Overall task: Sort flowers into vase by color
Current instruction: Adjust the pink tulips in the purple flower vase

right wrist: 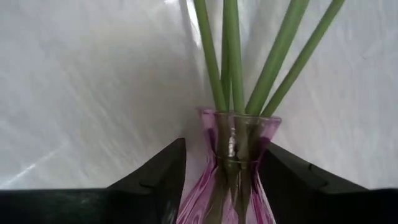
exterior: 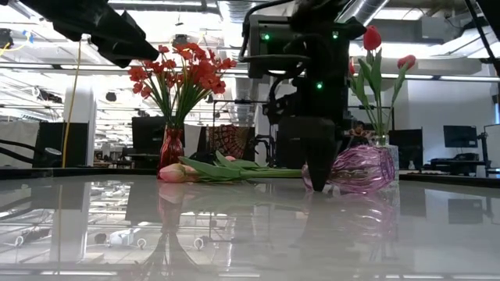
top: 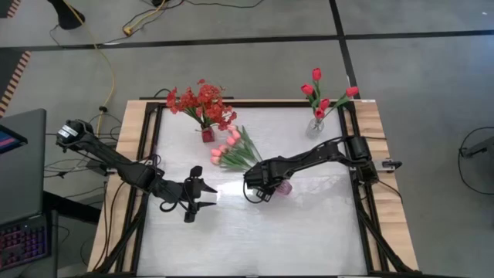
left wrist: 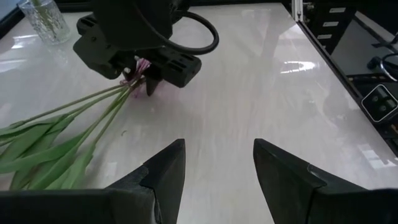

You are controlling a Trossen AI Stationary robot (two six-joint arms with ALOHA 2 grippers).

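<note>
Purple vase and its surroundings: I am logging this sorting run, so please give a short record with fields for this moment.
purple vase: lying on its side mid-table, pink tulips' stems in its neck
pink tulips: blooms resting on the table
right gripper: jaws either side of the purple vase's neck
left gripper: jaws open, holding nothing, apart from the purple vase
red vase: upright, holds red sprays
clear vase: upright, holds red tulips
</note>
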